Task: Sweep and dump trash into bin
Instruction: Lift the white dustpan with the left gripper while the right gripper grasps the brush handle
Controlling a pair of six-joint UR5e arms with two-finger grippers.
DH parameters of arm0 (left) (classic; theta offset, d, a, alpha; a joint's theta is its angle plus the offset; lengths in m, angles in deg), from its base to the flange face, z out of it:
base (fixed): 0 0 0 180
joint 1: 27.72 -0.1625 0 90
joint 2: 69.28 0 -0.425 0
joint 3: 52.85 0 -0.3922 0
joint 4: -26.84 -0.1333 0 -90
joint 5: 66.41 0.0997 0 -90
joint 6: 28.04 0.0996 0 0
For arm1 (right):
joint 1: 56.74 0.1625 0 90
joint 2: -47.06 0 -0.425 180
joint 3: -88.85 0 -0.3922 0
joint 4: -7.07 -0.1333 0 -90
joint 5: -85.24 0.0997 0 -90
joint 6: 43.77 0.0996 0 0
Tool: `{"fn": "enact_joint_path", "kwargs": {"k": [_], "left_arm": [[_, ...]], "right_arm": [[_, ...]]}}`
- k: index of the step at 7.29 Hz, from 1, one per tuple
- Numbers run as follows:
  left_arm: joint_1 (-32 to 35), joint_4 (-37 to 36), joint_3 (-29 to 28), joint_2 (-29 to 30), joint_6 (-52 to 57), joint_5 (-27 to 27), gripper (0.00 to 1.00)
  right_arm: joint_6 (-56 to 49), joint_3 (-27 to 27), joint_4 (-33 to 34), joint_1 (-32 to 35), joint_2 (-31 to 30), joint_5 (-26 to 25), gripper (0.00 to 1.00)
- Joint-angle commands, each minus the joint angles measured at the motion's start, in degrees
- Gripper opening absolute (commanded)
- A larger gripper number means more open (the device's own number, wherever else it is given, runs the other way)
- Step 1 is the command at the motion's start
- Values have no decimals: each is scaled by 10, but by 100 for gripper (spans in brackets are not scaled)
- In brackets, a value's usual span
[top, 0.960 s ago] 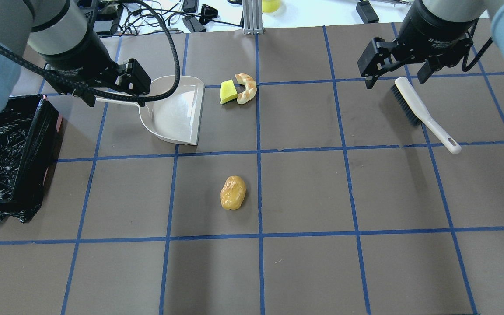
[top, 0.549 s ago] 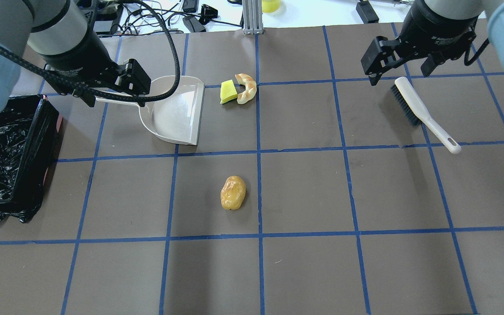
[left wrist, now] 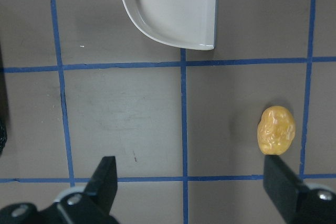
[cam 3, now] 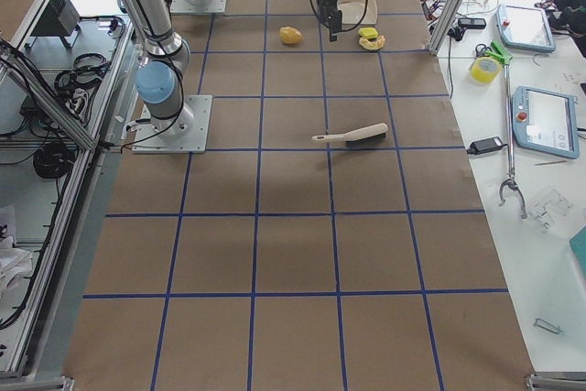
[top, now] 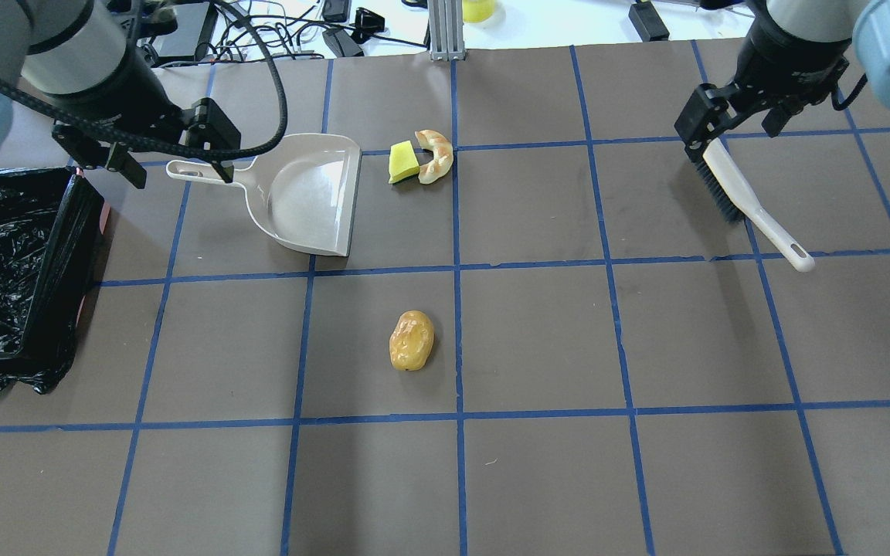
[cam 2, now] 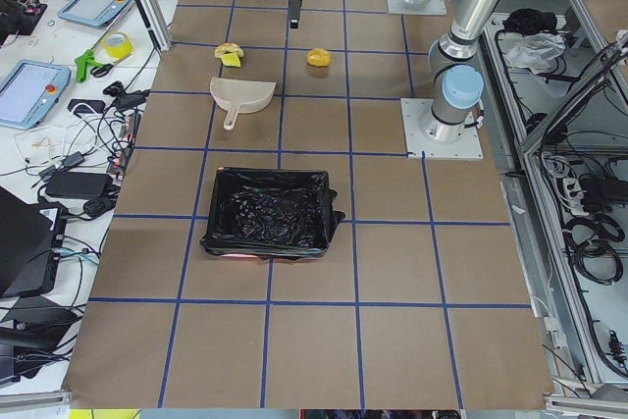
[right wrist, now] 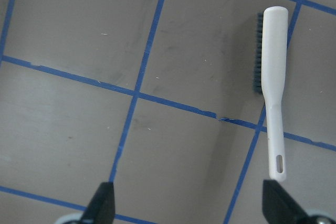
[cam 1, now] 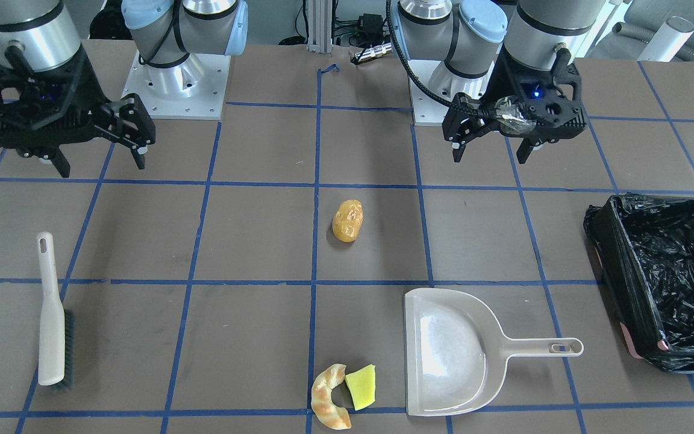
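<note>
The trash lies on the brown mat: an orange-yellow potato-shaped lump (top: 412,340) near the middle, and a tan crescent (top: 437,156) touching a yellow-green wedge (top: 403,162) farther off. The lump also shows in the left wrist view (left wrist: 276,130). The bin (top: 78,247), lined with black plastic, stands at the left edge. My left gripper (top: 174,166) is open and empty, raised over bare mat, nearer me than the beige dustpan. My right gripper (top: 735,135) is open and empty, raised above bare mat, nearer me than the beige hand brush (top: 746,201).
The dustpan (top: 314,197) lies flat, its mouth toward the wedge and crescent. The brush (right wrist: 274,87) lies on its side at the right. Cables and devices sit beyond the mat's far edge (top: 321,38). Blue tape lines cross the mat.
My left gripper has moved left, uncovering the dustpan's handle. My right gripper has moved right, toward the brush. The trash, dustpan and brush have not moved.
</note>
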Motion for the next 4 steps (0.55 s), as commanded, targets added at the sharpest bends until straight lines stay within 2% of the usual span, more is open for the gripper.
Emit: {"fn": "enact_joint_path", "kwargs": {"k": [1, 2, 3, 4], "left_arm": [[-71, -9, 11, 23, -24, -11, 100], [-79, -60, 21, 37, -73, -18, 100], [-80, -143, 31, 52, -173, -16, 100], [-80, -174, 45, 64, -259, -17, 100]], "right_arm": [[-94, -18, 61, -56, 71, -10, 98], [-145, -35, 114, -81, 104, -41, 93], [-173, -54, 165, -105, 134, -39, 92], [-181, -75, 196, -113, 160, -40, 91]]}}
